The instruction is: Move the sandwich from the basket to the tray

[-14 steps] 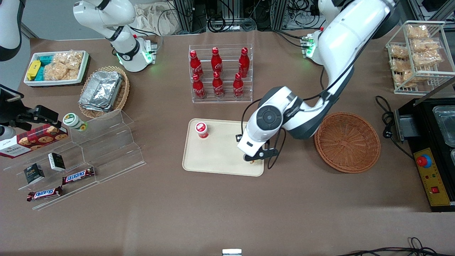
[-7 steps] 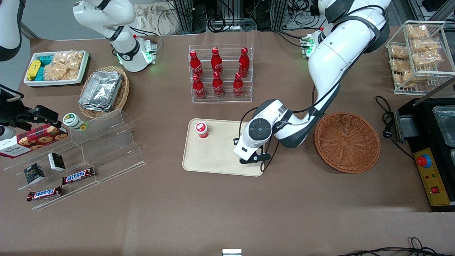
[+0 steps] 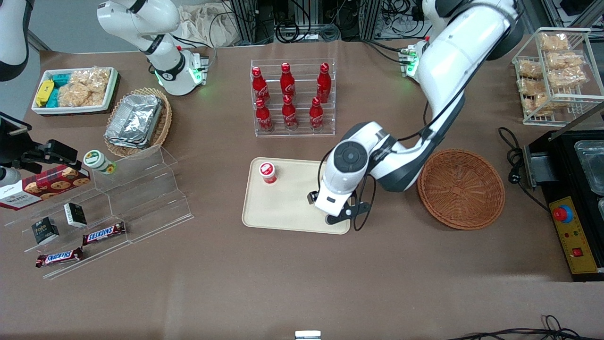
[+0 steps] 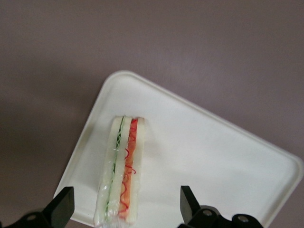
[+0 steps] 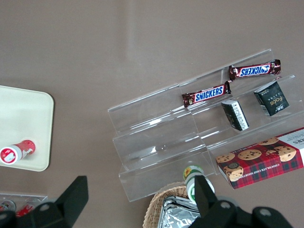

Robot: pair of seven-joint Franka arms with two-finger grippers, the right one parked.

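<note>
The sandwich (image 4: 121,171) lies on its side on the beige tray (image 4: 199,142), close to a rounded corner, its green and orange-red layers facing up. My left gripper (image 4: 124,209) hangs open well above it, one finger (image 4: 61,206) on each side and neither touching the bread. In the front view the gripper (image 3: 336,216) is over the tray (image 3: 288,203) corner nearest the front camera and the reddish-brown basket (image 3: 461,189), and the arm hides the sandwich. The basket holds nothing.
A small red-capped cup (image 3: 267,172) stands on the tray, at the corner farther from the camera and toward the parked arm's end. A rack of red bottles (image 3: 292,97) stands farther from the camera than the tray. A black control box (image 3: 575,198) lies beside the basket.
The arm dipped low over the tray half a second ago and has since risen. The gripper stays over the same tray corner.
</note>
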